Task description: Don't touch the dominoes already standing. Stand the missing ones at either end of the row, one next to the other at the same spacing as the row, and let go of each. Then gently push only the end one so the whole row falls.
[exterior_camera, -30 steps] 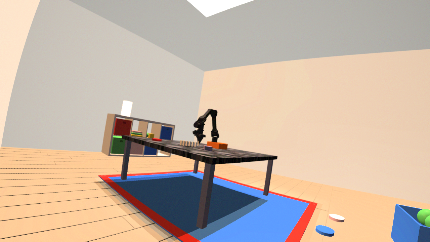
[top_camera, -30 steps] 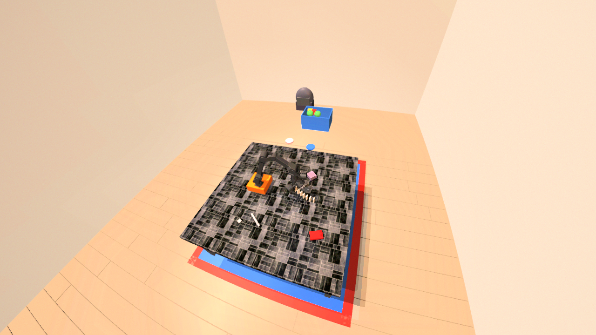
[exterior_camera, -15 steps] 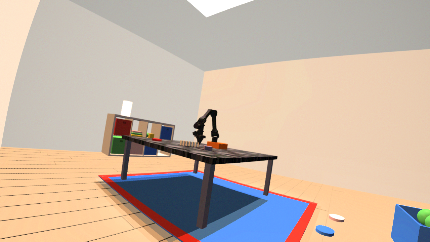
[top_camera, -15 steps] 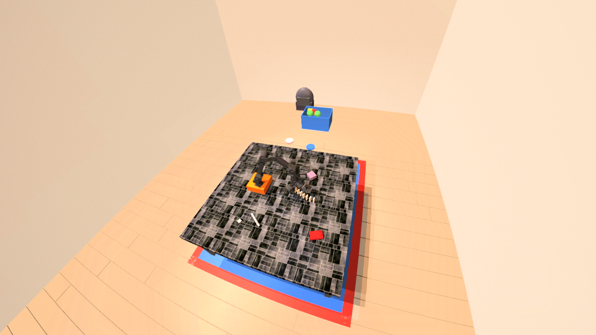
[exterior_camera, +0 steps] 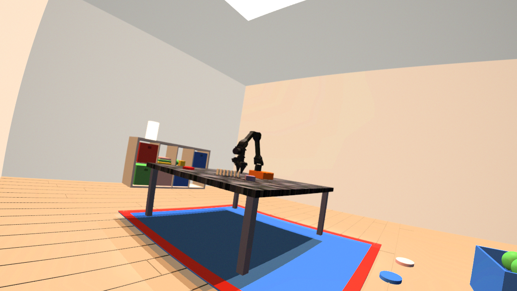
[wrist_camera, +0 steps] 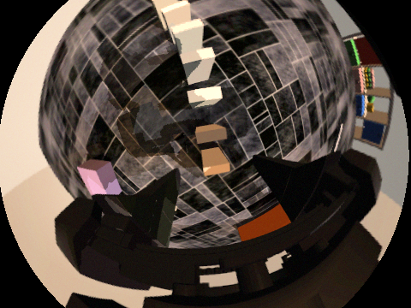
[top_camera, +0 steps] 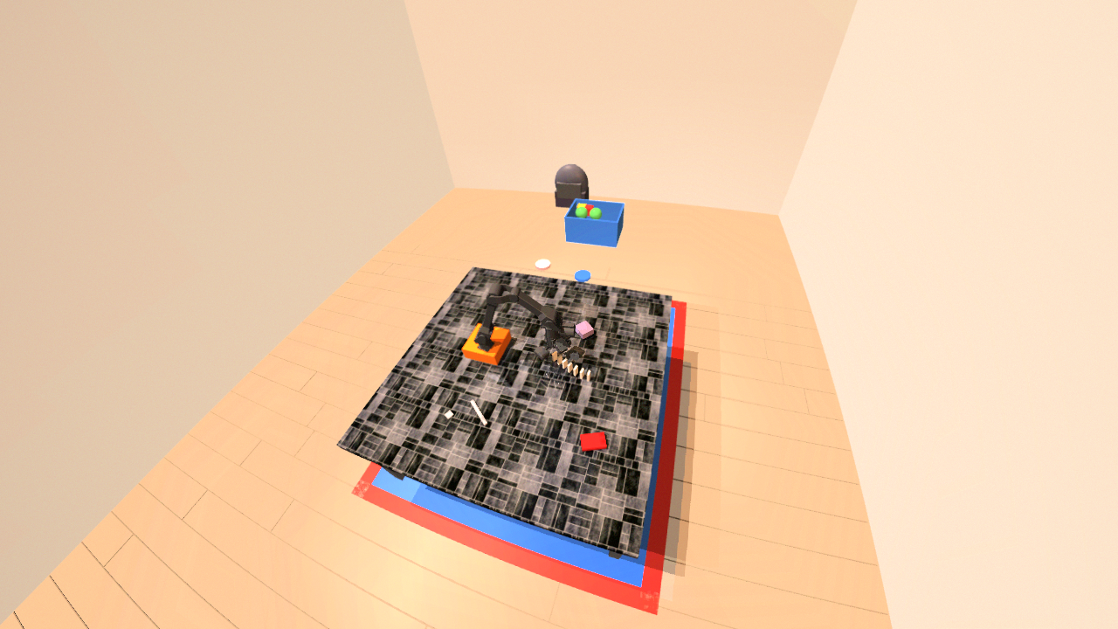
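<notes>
Several tan dominoes stand upright in a row (top_camera: 573, 367) (exterior_camera: 223, 172) (wrist_camera: 199, 68) on the dark patterned table (top_camera: 500, 485). My gripper (top_camera: 559, 354) (exterior_camera: 241, 172) (wrist_camera: 217, 165) is open and low over the row's end nearest the robot base. In the wrist view, the end domino (wrist_camera: 215, 158) stands between the spread fingertips, with a gap to each finger. It is in line with the row, and its gap to the neighbour looks a little tighter than the others. I see no loose domino near the row; the gripper hides part of the table there.
A pink block (top_camera: 583, 329) (exterior_camera: 250, 178) (wrist_camera: 92, 176) lies beside the gripper. The orange base (top_camera: 484, 346) (wrist_camera: 263, 223) is behind it. A red block (top_camera: 593, 441) (exterior_camera: 188, 167), a white stick (top_camera: 478, 411) and a small white piece (top_camera: 448, 414) lie farther off.
</notes>
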Robot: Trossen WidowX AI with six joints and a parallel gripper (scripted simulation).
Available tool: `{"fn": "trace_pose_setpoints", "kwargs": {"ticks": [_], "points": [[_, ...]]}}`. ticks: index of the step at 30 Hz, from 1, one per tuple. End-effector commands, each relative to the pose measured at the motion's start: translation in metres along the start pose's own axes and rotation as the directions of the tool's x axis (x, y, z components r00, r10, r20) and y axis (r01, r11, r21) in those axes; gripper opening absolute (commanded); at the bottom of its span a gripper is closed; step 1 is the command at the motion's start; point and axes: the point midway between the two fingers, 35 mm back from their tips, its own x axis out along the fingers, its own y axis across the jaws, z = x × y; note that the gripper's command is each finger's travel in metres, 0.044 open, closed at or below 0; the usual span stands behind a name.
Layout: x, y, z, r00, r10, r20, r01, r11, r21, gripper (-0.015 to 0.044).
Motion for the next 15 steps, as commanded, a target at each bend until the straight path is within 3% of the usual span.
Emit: {"fn": "trace_pose_setpoints", "kwargs": {"ticks": [1,6,15], "points": [[-0.048,0.005,0.007,1.0,0.017,0.021,-0.017,1.0,-0.003,0.044],[-0.12,0.0,0.0,1.0,0.015,0.021,-0.015,1.0,0.0,0.044],[-0.111,0.017,-0.009,1.0,0.01,0.016,-0.01,1.0,-0.023,0.044]]}}
